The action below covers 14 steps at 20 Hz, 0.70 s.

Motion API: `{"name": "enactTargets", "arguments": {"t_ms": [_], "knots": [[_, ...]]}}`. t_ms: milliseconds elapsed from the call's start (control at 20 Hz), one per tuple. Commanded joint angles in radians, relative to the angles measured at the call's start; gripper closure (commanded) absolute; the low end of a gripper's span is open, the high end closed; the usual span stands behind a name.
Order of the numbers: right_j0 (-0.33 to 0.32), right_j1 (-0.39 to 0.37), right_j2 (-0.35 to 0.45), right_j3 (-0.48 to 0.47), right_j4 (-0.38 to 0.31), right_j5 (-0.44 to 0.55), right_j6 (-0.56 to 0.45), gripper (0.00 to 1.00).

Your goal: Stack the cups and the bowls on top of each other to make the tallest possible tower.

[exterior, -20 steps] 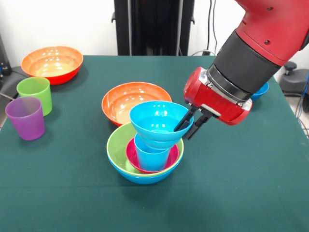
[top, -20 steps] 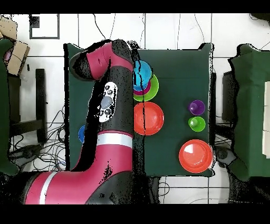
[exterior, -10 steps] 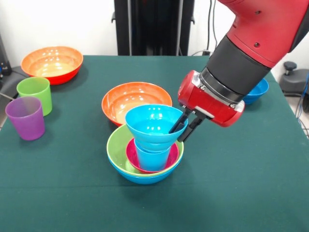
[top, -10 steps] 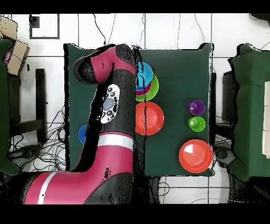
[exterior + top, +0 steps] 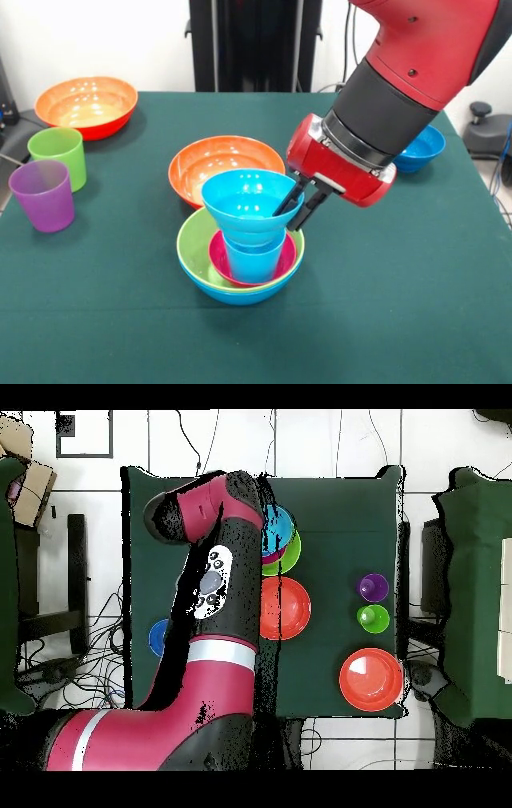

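The tower stands mid-table: a large blue bowl (image 5: 240, 296) holds a lime green bowl (image 5: 192, 244), a small magenta bowl (image 5: 220, 258) and an upright light blue cup (image 5: 252, 260). My gripper (image 5: 296, 204) is shut on the right rim of the small cyan bowl (image 5: 244, 204), one finger inside and one outside. The cyan bowl sits upright right over the cup, its bottom at the cup's mouth. In the overhead view the arm hides the gripper, and the cyan bowl (image 5: 277, 529) and green bowl (image 5: 291, 549) show beside it.
An orange bowl (image 5: 212, 164) lies just behind the tower and another orange bowl (image 5: 86, 102) at the far left corner. A lime green cup (image 5: 59, 154) and a purple cup (image 5: 42, 194) stand at the left edge. A dark blue bowl (image 5: 420, 148) lies behind the arm at the right.
My gripper has carried the cyan bowl slightly to the left in the front view, from just right of centre over the cup to centred over it.
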Motion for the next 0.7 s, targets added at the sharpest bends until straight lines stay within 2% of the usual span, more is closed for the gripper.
{"name": "enactTargets", "arguments": {"t_ms": [50, 350, 400, 700], "knots": [[-0.007, -0.027, 0.045, 0.108, 0.029, -0.059, 0.122, 1.0], [0.009, -0.023, 0.025, 0.107, 0.02, -0.066, 0.125, 1.0], [0.01, -0.022, 0.022, 0.104, 0.023, -0.064, 0.121, 0.0], [0.011, -0.02, 0.02, 0.103, 0.025, -0.061, 0.113, 0.0]]}}
